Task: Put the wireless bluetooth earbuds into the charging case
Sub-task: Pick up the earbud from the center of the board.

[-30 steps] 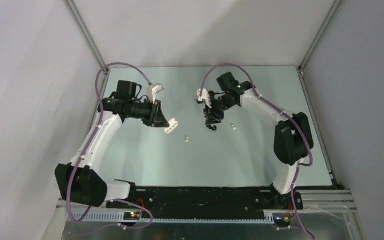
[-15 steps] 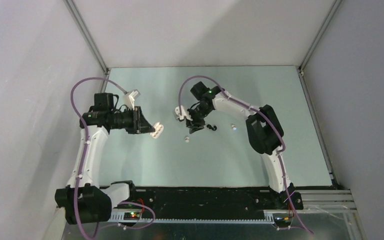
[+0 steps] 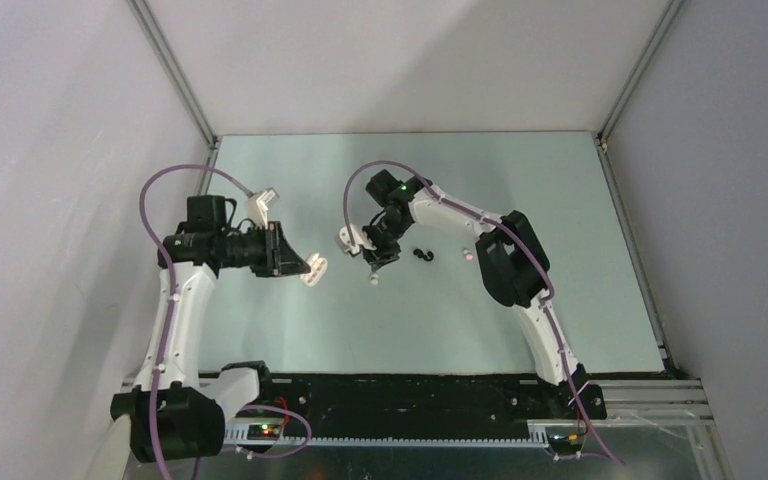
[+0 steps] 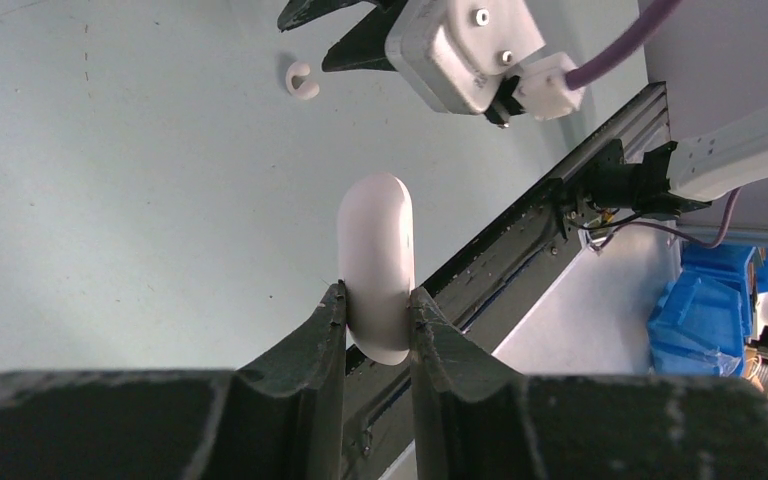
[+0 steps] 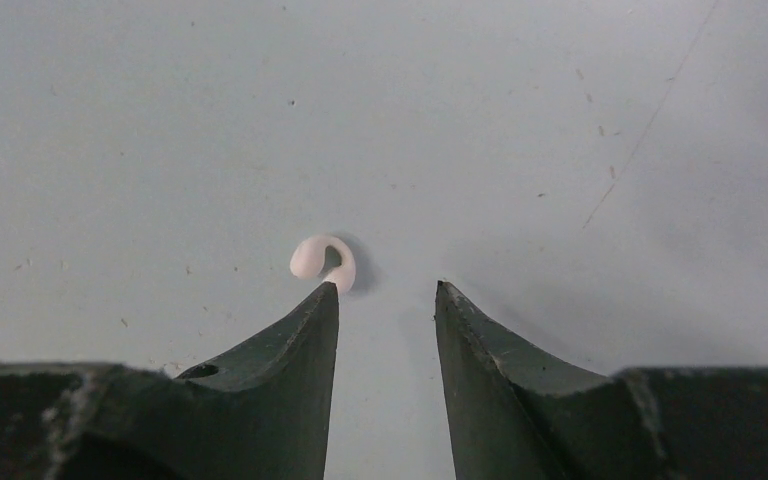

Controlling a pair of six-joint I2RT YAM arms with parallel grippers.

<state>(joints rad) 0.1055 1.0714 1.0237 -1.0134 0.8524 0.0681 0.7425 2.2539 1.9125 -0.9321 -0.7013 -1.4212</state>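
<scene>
My left gripper [image 3: 305, 267] is shut on a white oval charging case [image 3: 315, 269], held above the table; in the left wrist view the case [image 4: 375, 250] is pinched edge-on between the fingers. My right gripper [image 3: 377, 264] is open and pointing down, just above a white earbud [image 3: 373, 280]. In the right wrist view this hook-shaped bud [image 5: 323, 262] lies just past my left fingertip, off the gap's centre. It also shows in the left wrist view [image 4: 302, 80]. Two black earbuds [image 3: 421, 254] and another white earbud [image 3: 467, 255] lie to the right.
The pale green table [image 3: 560, 300] is walled by grey panels on three sides. A black rail [image 3: 410, 390] with the arm bases runs along the near edge. Blue bins [image 4: 705, 310] stand beyond the table edge in the left wrist view.
My right gripper has swung left and nearer, from over the black earbuds to the white earbud. My left gripper has drawn back left and nearer with the case.
</scene>
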